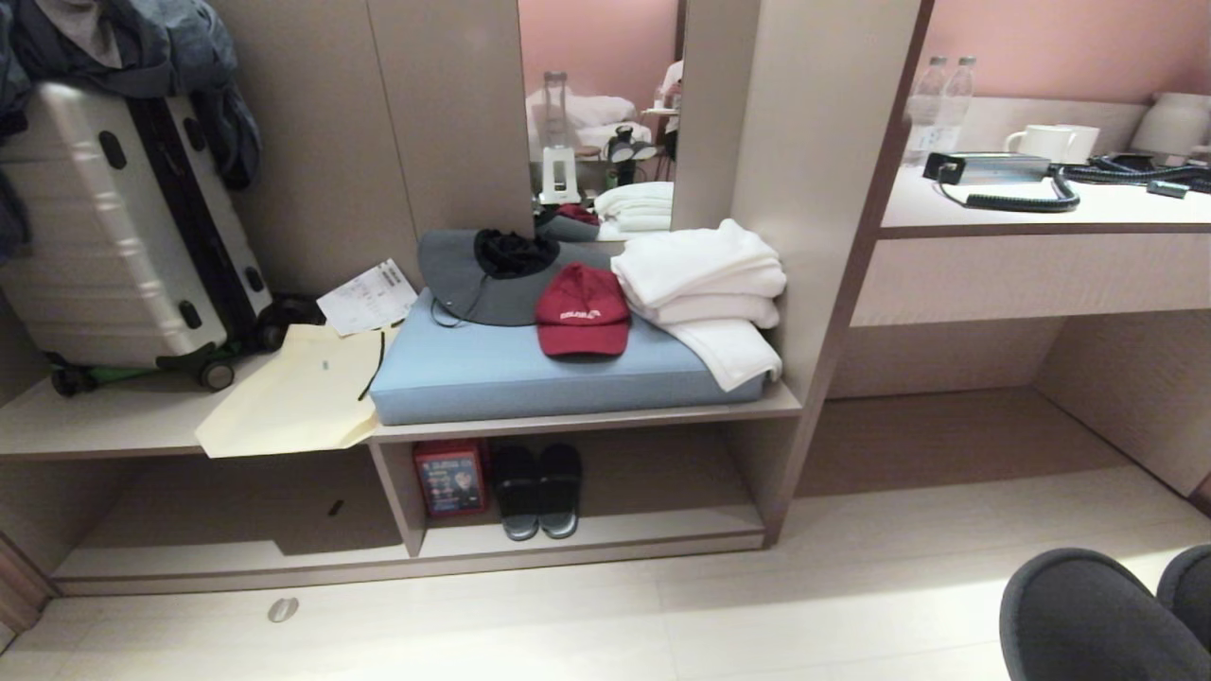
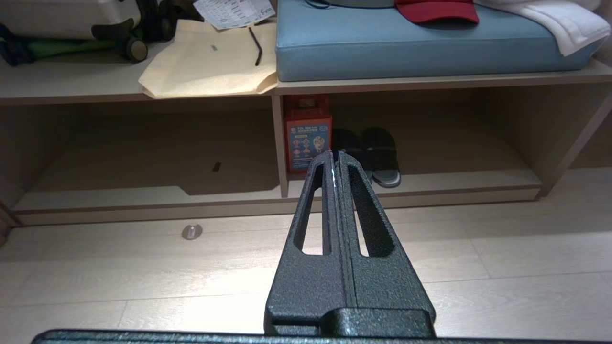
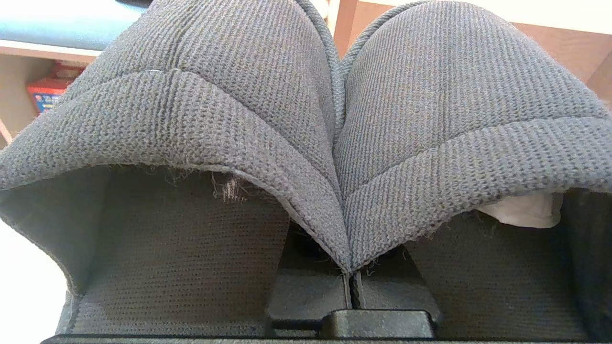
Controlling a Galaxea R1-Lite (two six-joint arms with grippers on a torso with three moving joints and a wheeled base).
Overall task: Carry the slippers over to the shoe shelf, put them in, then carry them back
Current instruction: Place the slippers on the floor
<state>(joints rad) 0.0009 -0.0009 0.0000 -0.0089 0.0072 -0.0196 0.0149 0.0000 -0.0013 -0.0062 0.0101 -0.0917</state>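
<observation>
Starting at the upper left of the head view, a suitcase (image 1: 114,218) stands on the bench top, with a paper bag (image 1: 293,402) lapping over the edge beside it. In the middle a blue cushion (image 1: 530,374) carries a red cap (image 1: 582,310) and folded towels (image 1: 705,284). Below it sits the shoe shelf (image 1: 615,534), where a red box (image 1: 451,478) and a dark pair of sandals (image 1: 539,490) crowd against the divider, leaving room only to their right. The left gripper (image 2: 334,155), its jaws together and empty, points at that cubby and looks parked. At the lower right of the head view the slippers (image 1: 1088,615) hang above the floor, well short of the shelf. The right gripper (image 3: 350,274) pinches their two inner edges together, probably so both travel as one bundle.
</observation>
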